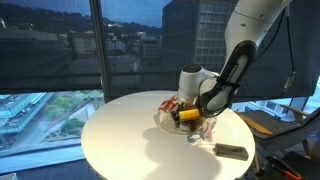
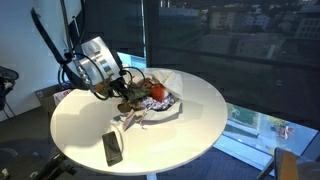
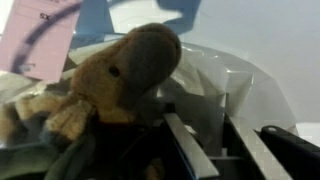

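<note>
Fingers [image 3: 195,150] are hanging just beside a brown stuffed toy [image 3: 125,70] on the round white table [image 2: 190,115].

Seen from the wrist, they are standing apart with a narrow gap between them, close over clear plastic [image 3: 215,85]; whether they are touching it cannot be told. The toy is lying on that plastic in a pile near the table's middle, with a pink sheet [image 3: 35,40] behind it. A flat black device [image 2: 112,148] is lying well apart, near the edge.

White arm [image 1: 258,15], black cables [image 2: 48,40], dark claw [image 3: 215,138]
</note>
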Motion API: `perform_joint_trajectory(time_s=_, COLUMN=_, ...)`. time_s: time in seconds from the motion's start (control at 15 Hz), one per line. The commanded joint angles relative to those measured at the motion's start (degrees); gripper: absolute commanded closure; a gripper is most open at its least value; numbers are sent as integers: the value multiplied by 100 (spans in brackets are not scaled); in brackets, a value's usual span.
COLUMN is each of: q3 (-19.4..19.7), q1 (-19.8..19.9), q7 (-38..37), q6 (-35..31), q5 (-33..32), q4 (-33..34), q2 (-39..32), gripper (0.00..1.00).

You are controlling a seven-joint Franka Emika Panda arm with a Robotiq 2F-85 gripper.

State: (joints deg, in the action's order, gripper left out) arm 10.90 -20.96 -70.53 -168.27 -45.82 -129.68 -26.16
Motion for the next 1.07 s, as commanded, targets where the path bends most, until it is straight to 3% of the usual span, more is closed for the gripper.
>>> perform_joint_trajectory(time_s=0.0, q3=-29, q1=32, q7=158, q6=170, q5=0, q4=185, q2=-60, gripper=89)
perform_joint_trajectory(time_s=0.27, q3=-168, q1=219, q7=305, q6=-5, q5=137, q4=64, q2=38, gripper=97)
perform_joint_trajectory(time_s=0.47, q3=-407, q1=621, q7=630, q6=-588, q5=258, q4=-55, q2=23, gripper=93)
perform_joint_trajectory(time_s=0.67, q3=-915, q1=1288, q7=1171, q6=-1603, q5=252, q4=-258, q2=3, gripper=92)
perform_joint_trajectory(time_s=0.8, q3=-1477, q1=1908, q7=1469, q6=-2085, q5=176, q4=-412, q2=-20, gripper=93)
perform_joint_trajectory(time_s=0.87, q3=-1620, q1=1973, q7=2255, q6=-2407, q5=947, q4=-619, q2=-15, gripper=94)
perform_joint_trajectory(time_s=0.93, q3=-2069, q1=2538, q7=1735, q6=-2449, q5=171, q4=-554, q2=-71, gripper=92)
perform_joint_trajectory(time_s=1.0, q3=-2365, q1=2837, q7=1869, q6=-2548, q5=147, q4=-610, q2=-118, gripper=93)
